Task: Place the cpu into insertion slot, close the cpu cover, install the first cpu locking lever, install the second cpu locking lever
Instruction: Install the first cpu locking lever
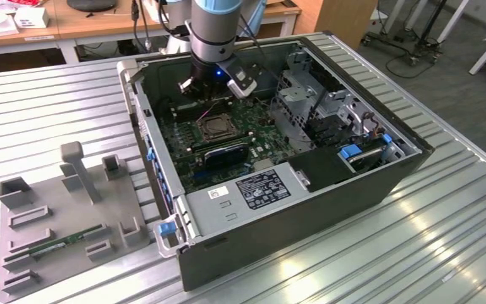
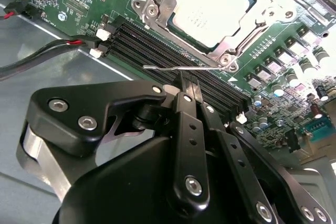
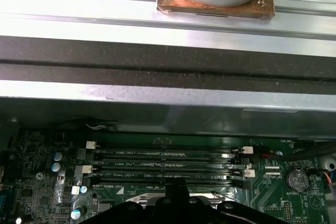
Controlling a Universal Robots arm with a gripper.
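Currently the black tool (image 2: pixel 187 81) is pinched closed and empty, its tip at the thin silver wire locking lever (image 2: pixel 163 68). The silver-tan square cpu (image 2: pixel 210 9) sits under the silvery frame cpu cover (image 2: pixel 184 32). The tip may slip off the lever and scrape the long black memory slots (image 2: pixel 152 45).

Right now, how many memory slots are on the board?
4 memory slots, side by side in one bank between the CPU and the case wall, all empty-looking, plus another bank on the CPU's other side. The gripper covers part of the one nearest the CPU.

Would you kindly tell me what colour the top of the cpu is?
Dull silvery grey; the cpu shows best in the second wrist view.
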